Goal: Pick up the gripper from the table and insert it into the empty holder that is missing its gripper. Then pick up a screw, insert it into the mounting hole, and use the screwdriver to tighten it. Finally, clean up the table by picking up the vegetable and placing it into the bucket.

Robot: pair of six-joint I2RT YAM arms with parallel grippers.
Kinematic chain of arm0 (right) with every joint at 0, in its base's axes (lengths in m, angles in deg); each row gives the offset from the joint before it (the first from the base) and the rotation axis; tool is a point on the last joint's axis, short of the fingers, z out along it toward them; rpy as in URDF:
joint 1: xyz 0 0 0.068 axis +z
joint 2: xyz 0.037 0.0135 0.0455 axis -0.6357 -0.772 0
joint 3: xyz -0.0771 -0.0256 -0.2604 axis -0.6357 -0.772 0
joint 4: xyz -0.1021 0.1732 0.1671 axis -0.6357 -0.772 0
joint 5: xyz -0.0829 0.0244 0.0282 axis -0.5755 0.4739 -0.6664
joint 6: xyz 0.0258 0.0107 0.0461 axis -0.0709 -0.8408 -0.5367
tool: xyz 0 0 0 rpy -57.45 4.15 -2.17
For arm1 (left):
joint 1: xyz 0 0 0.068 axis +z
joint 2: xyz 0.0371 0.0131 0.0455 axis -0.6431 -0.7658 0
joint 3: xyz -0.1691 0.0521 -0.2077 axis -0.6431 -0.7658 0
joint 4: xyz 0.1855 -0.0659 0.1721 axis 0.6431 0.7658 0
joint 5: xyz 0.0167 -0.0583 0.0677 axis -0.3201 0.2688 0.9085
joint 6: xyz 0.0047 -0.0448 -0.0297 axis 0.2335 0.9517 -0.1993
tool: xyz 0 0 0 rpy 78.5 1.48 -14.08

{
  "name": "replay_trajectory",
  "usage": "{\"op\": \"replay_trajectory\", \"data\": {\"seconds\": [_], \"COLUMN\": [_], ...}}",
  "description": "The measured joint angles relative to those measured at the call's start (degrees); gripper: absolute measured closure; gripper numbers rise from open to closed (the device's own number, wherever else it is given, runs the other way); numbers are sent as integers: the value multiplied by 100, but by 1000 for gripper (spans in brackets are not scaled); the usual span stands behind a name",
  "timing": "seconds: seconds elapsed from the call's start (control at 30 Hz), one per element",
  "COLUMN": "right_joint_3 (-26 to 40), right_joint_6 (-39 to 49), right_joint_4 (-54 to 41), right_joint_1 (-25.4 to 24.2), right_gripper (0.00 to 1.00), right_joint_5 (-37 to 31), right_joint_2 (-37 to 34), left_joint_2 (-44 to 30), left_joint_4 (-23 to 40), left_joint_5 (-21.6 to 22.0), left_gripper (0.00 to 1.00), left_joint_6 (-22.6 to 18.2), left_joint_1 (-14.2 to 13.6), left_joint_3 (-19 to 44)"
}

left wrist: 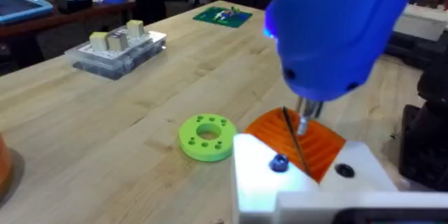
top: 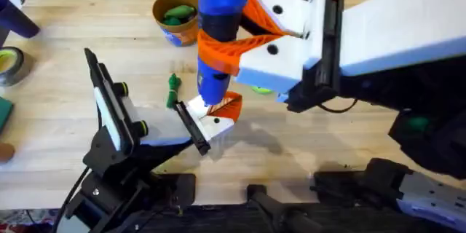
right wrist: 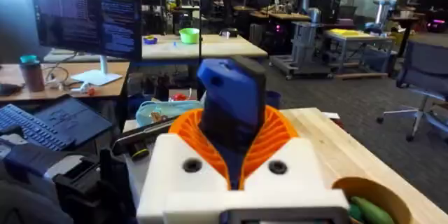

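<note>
The right jaws (top: 234, 28) are clamped on the screwdriver (top: 220, 22), their orange ribbed fingers (top: 222, 52) wrapped round its blue handle and holding it upright above the middle of the desk (top: 65, 124). The right wrist view shows the same grip, the blue handle (right wrist: 234, 105) standing between the two orange pads.

The screwdriver's narrow tip comes down onto the gripper (top: 217, 113), the small white piece with an orange ribbed finger. In the left wrist view the tip (left wrist: 306, 115) meets the gripper (left wrist: 308, 155) at its orange part, next to a dark screw head (left wrist: 279, 163) in the white body.

The gripper sits at the end of the holder (top: 156, 125), against its narrow black bar. The holder's black plate with green-ringed knobs rises at the near left, on the left arm. The left jaws are shut.

Just left of the screwdriver a slim dark-green vegetable (top: 173, 91) lies on the desk. Farther back stands the brown bucket (top: 175, 16), with another green piece inside. A lime-green ring (left wrist: 206, 137) lies on the desk just beside the gripper, and a clear tray of small parts (left wrist: 117, 50) rests well apart from it.
</note>
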Motion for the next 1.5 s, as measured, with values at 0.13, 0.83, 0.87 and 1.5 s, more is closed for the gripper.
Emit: {"op": "replay_trajectory", "data": {"seconds": [0.13,0.83,0.87,1.5], "right_joint_3": [0,0,0,0], "right_joint_6": [-2,-2,-2,-16], "right_joint_4": [58,225,227,269], "right_joint_1": [0,0,0,0], "right_gripper": [954,953,953,954], "right_joint_5": [0,0,0,0], "right_joint_2": [-4,-219,-220,-345], "left_joint_2": [0,0,0,0], "left_joint_4": [0,0,0,0], "left_joint_5": [-1,-1,-1,-1], "left_gripper": [988,988,988,988], "left_joint_6": [0,0,0,0], "left_joint_1": [0,0,0,0], "left_joint_3": [0,0,0,0]}}
